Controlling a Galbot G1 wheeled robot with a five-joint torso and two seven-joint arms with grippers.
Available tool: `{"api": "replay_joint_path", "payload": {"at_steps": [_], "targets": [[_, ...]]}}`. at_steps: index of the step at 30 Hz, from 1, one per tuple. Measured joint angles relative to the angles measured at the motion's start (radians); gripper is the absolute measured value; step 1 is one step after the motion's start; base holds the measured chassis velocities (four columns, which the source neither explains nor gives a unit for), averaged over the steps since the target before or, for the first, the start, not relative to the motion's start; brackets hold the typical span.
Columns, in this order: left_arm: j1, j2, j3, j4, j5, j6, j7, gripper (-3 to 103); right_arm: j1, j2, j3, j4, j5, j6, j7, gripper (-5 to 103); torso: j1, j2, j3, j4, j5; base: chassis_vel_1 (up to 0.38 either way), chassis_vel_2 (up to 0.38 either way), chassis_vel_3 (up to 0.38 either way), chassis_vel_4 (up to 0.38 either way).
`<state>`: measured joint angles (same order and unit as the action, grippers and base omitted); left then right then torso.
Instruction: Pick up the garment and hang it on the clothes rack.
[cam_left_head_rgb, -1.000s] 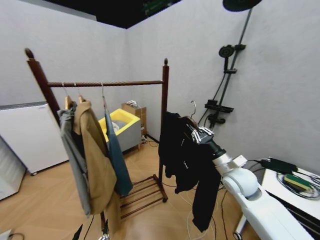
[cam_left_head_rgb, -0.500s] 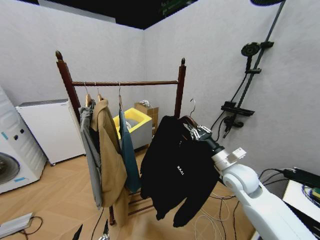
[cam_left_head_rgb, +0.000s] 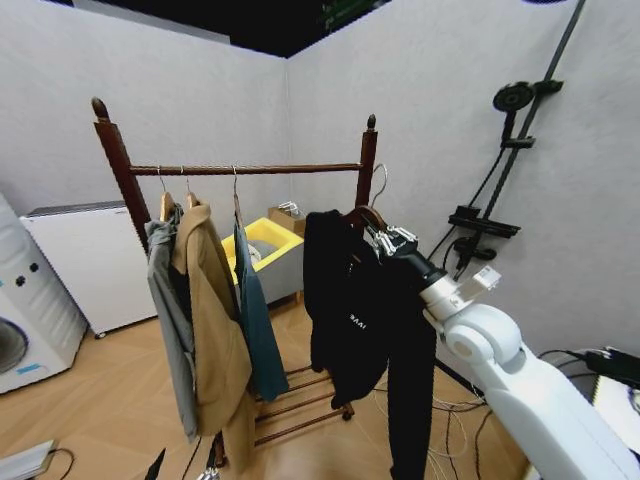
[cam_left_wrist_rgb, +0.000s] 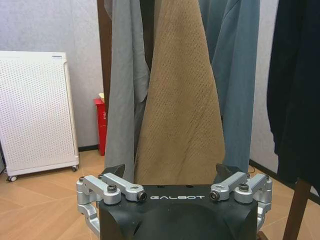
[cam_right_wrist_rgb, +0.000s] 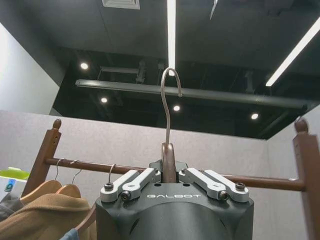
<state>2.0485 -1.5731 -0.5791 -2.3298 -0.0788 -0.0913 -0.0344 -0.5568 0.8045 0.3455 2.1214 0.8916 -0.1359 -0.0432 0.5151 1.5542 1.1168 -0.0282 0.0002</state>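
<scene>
The garment (cam_left_head_rgb: 350, 300), a black long-sleeved jacket, hangs from a brown wooden hanger (cam_left_head_rgb: 362, 215). My right gripper (cam_left_head_rgb: 385, 242) is shut on the hanger's neck. It holds the jacket just in front of the clothes rack's (cam_left_head_rgb: 290, 168) right upright, with the metal hook (cam_left_head_rgb: 380, 185) near bar height. In the right wrist view the gripper (cam_right_wrist_rgb: 169, 172) clamps the hanger neck, the hook (cam_right_wrist_rgb: 167, 100) stands upright, and the rack bar (cam_right_wrist_rgb: 265, 182) runs behind it. My left gripper (cam_left_wrist_rgb: 170, 172) stays low and open, facing the hung clothes.
A grey garment (cam_left_head_rgb: 170, 300), a tan coat (cam_left_head_rgb: 210, 320) and a teal jacket (cam_left_head_rgb: 255, 310) fill the bar's left half. A yellow bin (cam_left_head_rgb: 265, 240) stands behind the rack, with white appliances (cam_left_head_rgb: 85, 260) at left. A shower fitting (cam_left_head_rgb: 500, 170) is on the right wall and cables (cam_left_head_rgb: 450, 405) lie on the floor.
The whole view has shifted, so the camera moved. The black jacket now hangs straighter and sits closer to the rack's right upright, still held by my right gripper.
</scene>
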Motion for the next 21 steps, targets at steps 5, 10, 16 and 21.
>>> {"api": "replay_joint_path", "payload": {"at_steps": [5, 10, 16, 21], "targets": [[0.0, 0.0, 0.0, 0.0, 0.0, 0.0, 0.0, 100, 0.199, 0.009, -0.098, -0.077, 0.108, -0.093, 0.008, 10, -0.001, 0.0, -0.001, -0.002, -0.0001, -0.097, 0.061, 0.046, -0.025], [0.0, 0.0, 0.0, 0.0, 0.0, 0.0, 0.0, 100, 0.432, 0.052, -0.237, -0.213, 0.209, -0.177, 0.039, 10, -0.003, 0.001, -0.001, -0.0006, -0.0005, 0.038, -0.02, -0.062, 0.02], [0.0, 0.0, 0.0, 0.0, 0.0, 0.0, 0.0, 100, 0.602, 0.129, -0.373, -0.399, 0.237, -0.226, 0.072, 10, -0.002, 0.001, -0.001, -0.0008, -0.0006, 0.056, -0.014, -0.015, 0.029], [0.0, 0.0, 0.0, 0.0, 0.0, 0.0, 0.0, 100, 0.725, 0.21, -0.469, -0.6, 0.213, -0.232, 0.064, 10, -0.001, 0.001, 0.0, -0.0011, -0.0002, 0.0, 0.0, 0.0, 0.0]]}}
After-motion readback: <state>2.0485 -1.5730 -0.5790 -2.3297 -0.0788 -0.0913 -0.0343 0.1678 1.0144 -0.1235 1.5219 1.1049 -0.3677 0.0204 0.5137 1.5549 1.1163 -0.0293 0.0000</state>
